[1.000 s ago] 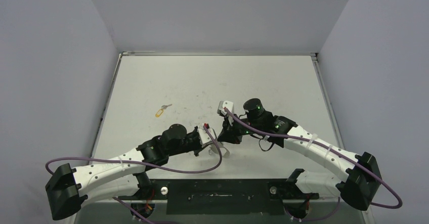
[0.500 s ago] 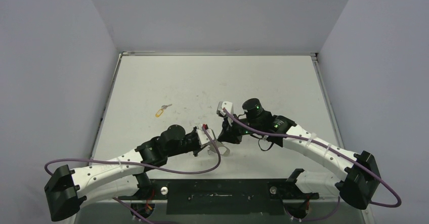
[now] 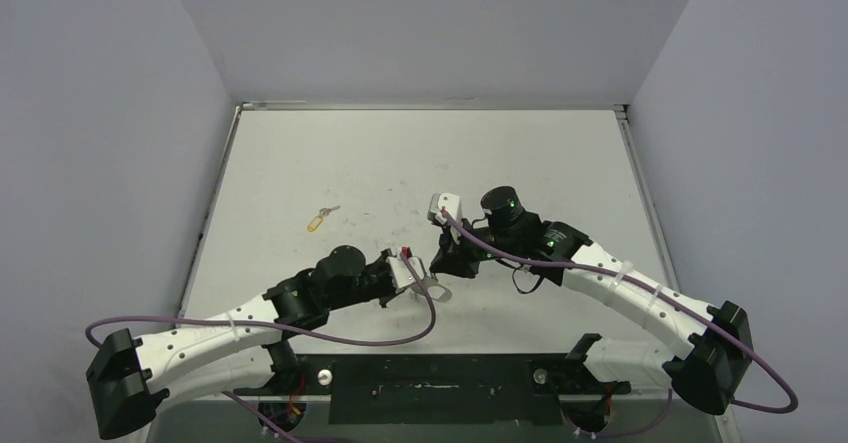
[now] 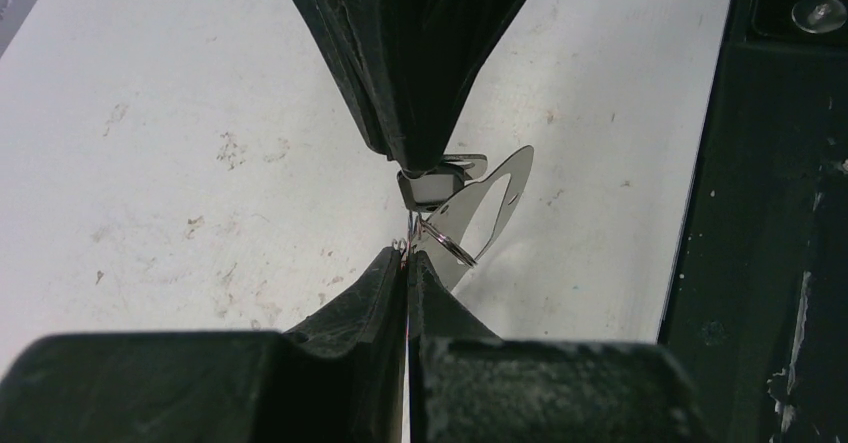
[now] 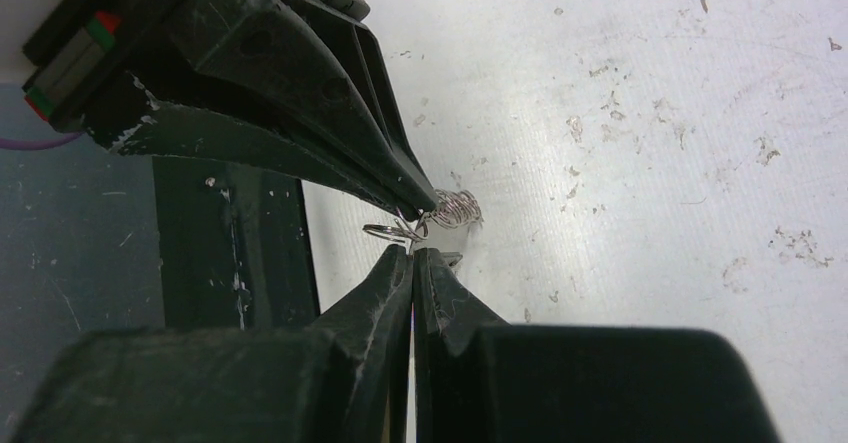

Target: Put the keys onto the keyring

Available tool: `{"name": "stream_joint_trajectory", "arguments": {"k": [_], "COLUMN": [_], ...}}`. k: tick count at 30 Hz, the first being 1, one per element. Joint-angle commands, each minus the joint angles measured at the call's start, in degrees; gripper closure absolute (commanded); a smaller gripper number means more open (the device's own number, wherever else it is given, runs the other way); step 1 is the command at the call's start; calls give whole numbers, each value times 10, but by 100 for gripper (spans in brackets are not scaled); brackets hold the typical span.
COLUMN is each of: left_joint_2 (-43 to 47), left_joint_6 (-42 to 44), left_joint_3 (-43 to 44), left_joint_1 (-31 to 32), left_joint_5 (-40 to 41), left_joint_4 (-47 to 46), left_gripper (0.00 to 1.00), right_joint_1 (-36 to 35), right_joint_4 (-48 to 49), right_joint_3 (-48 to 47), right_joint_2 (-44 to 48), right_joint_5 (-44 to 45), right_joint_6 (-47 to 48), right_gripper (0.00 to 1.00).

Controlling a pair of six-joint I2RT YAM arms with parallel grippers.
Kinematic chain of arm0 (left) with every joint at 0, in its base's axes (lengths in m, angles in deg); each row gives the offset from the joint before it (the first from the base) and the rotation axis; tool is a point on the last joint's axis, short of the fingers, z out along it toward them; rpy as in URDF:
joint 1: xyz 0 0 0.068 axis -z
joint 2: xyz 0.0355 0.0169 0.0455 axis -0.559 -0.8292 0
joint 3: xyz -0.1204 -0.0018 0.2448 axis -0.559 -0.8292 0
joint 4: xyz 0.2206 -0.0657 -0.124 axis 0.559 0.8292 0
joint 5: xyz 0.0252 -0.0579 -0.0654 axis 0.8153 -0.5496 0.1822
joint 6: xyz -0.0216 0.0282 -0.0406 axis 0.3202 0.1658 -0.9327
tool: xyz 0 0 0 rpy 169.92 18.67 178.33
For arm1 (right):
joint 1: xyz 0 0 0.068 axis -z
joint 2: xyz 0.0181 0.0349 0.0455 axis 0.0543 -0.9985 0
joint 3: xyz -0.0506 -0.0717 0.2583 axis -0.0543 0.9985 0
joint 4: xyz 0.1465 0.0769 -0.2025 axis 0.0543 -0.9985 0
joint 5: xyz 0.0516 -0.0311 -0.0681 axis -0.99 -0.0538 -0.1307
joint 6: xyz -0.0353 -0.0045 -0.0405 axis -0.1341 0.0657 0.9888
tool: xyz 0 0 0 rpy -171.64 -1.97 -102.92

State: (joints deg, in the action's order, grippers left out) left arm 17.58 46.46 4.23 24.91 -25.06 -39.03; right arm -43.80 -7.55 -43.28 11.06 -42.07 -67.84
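1. Both arms meet over the near middle of the table [image 3: 420, 153], fingertips almost nose to nose, and all the work sits in that tiny gap.
2. The left gripper [image 4: 407, 261] has its jaws pressed together with a thin loop of wire nipped at the very tip. It looks like one of the small rings on the keyring [image 4: 495, 203].
3. The right gripper [image 5: 412, 253] is also clamped tight. It comes in from the opposite side and pinches a small silver piece where the chain joins the flat plate; whether that piece belongs to the keyring or is a key cannot be told.
4. Why the two-sided hold? Likely one arm steadies the hardware while the other works a small ring, so the loose chain cannot swing away.
5. The plate hangs tilted between the tips, well above the table.
6. The yellow-tagged key [image 3: 318, 220] lies alone, well apart to the left and untouched.
7. The black-headed key is not visible.
8. By this look, threading is at an early stage.
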Motion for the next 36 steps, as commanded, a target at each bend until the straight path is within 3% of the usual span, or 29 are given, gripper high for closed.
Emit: {"name": "stream_joint_trajectory", "arguments": {"k": [1, 7, 19, 36], "left_joint_2": [-9, -35, -68, -20], "left_joint_6": [29, 50, 22, 13], "left_joint_3": [77, 122, 77, 52], "left_joint_1": [11, 20, 26, 27], "left_joint_5": [33, 84, 51, 36], "left_joint_4": [79, 175, 52, 35], "left_gripper": [100, 100, 100, 100], "right_joint_1": [1, 2, 11, 36], "right_joint_4": [14, 22, 31, 4], "right_joint_3": [-23, -23, -22, -15], "right_joint_2": [8, 10, 1, -9], "right_joint_5": [0, -2, -32, 7], "right_joint_6": [7, 4, 2, 41], "right_gripper": [100, 100, 100, 100]}}
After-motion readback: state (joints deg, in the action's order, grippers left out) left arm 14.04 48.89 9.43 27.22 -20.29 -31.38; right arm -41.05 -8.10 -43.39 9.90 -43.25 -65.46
